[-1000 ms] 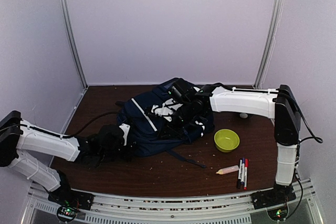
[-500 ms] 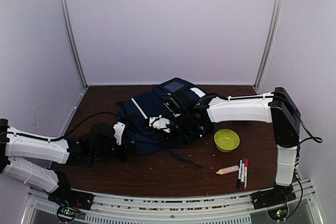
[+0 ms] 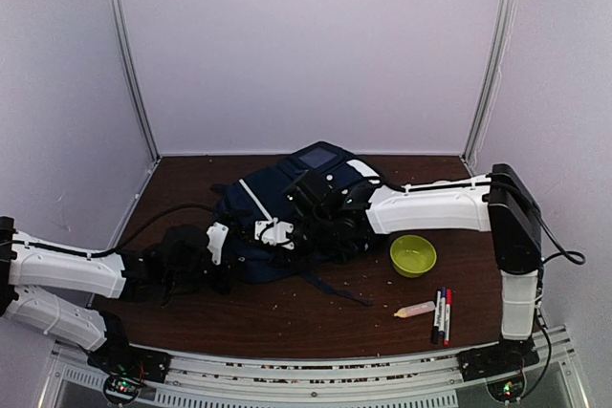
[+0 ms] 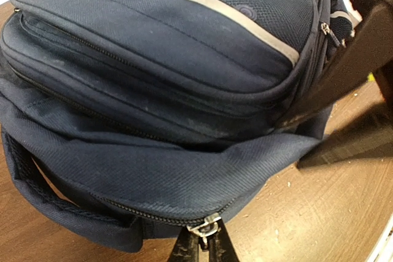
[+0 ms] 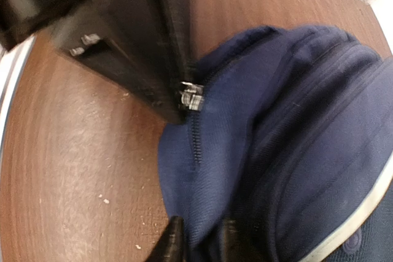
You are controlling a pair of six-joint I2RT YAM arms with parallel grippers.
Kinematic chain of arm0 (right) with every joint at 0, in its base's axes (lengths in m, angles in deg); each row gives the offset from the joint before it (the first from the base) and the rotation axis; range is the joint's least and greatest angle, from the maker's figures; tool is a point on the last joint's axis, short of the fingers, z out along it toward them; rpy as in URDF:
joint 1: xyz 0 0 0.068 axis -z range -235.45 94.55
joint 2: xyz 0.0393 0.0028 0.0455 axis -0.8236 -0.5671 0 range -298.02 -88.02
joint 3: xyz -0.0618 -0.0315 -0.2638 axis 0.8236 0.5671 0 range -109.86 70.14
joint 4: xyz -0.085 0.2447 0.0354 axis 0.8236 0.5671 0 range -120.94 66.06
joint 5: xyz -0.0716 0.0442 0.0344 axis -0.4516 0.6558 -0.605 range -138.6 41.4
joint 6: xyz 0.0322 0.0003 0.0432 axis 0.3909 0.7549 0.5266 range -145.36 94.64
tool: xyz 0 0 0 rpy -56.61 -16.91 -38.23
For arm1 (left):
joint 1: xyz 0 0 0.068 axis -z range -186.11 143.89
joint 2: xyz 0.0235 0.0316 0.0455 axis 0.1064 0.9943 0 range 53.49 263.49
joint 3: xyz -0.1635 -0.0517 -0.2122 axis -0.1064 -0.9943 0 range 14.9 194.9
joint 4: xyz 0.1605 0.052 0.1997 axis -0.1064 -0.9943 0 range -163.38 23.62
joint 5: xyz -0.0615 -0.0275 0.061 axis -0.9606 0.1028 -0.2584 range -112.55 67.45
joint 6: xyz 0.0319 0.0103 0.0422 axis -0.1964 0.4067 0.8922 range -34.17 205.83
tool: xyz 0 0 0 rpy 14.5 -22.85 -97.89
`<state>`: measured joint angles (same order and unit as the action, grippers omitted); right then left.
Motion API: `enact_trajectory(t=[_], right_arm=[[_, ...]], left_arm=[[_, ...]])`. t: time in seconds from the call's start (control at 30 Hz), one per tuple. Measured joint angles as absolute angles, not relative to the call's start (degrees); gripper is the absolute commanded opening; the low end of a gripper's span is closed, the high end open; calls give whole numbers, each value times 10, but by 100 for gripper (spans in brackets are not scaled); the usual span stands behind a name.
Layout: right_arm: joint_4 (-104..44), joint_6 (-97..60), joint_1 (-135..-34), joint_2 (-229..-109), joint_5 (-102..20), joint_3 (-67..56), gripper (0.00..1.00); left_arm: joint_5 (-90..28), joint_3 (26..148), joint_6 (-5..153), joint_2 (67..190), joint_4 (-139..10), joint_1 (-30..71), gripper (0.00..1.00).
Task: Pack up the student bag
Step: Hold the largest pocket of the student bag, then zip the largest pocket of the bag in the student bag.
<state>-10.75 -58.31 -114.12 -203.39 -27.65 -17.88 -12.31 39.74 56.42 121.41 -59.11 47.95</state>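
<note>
Across the middle of the brown wooden table [image 3: 316,327] lies the large navy-blue fabric student bag [image 3: 273,188]. It is on its side, with a thin white stripe running over its front pocket and loose straps trailing towards the near edge.

My left gripper [image 4: 201,245] reaches in low from the left to the bag's near-left edge. On the left wrist view its fingers are closed on a small metal zipper pull [image 4: 206,226] at the bottom seam. The bag fills most of the rest of that view.

My right arm stretches over the bag from the right side. On the right wrist view the right gripper [image 5: 201,238] has its two fingers apart at a fold of the blue fabric. It sits just beside the spot where the left fingers hold the zipper pull, so the two grippers are close together at the same corner of the bag.

To the right of the bag, apart from it, is a shallow lime-green round bowl [image 3: 413,255]. Nearer to me lie a small cream-coloured tube [image 3: 414,310] and a few marker pens [image 3: 442,315], side by side close to the right arm's base.
</note>
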Motion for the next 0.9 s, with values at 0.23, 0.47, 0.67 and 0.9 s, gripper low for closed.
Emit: enact_trajectory(t=[0.23,0.47,0.67,0.9], right_arm=[[-129,-610,-1141,-2029,-303,-159,0],[-150,-687,-1134,-1933,-311,-32,0],[-128,-753,-1082,-1876,-304,36,0],[-109,-777,-988,-1882,-267,26,0]], left_arm=[[-119,399,577,1214,-599,480,0],[-128,413,603,1214,-633,469,0],[-138,413,624,1204,-652,425,0],[-166,417,642,1199,-646,412,0]])
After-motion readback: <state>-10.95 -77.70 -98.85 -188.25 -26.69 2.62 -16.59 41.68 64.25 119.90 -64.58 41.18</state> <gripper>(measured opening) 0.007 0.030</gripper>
